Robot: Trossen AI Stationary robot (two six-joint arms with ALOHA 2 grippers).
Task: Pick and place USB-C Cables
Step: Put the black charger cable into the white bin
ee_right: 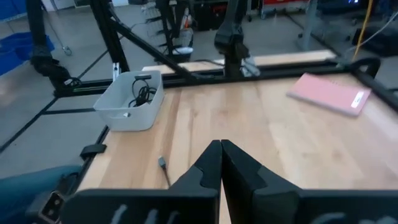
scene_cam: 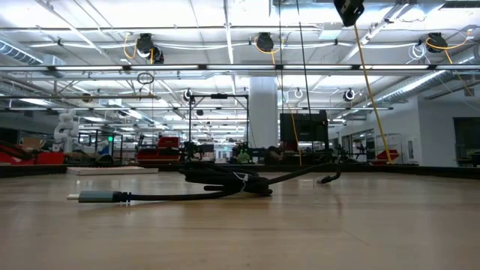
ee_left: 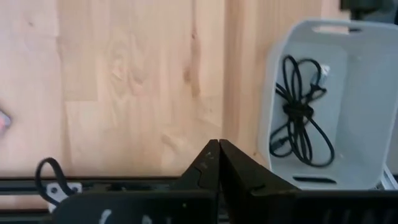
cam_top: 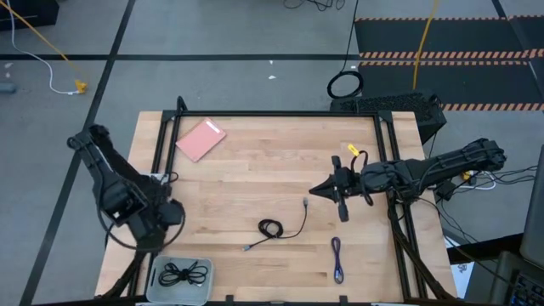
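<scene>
Black and loosely coiled, one thin USB-C cable (cam_top: 184, 273) already lies inside the small white plastic bin (cam_top: 156, 274) at the near-left corner of the pale wooden bench (cam_top: 246, 161); the left wrist view shows it bundled on the bin's floor. That looks like one of three placed.

Two are left on the wood. A second black cable (cam_top: 276, 229), coiled in its middle with a tail stretched toward a small plug on each side, sits near the middle of the bench, and the low view shows it lying flat with a grey plug pointing outward. A shorter purple-blue cable (cam_top: 337, 258) lies straight, near the front edge, to the right of the black one. A flat pink card (cam_top: 201, 139) rests at the far left, apart from all of them.

The right tool (cam_top: 321, 190) hovers above the bench, beyond one free plug of the black cable; its fingers are pressed together and empty, touching nothing. The left tool (ee_left: 219, 163) sits over the left edge beside the bin, fingers likewise closed on nothing.
</scene>
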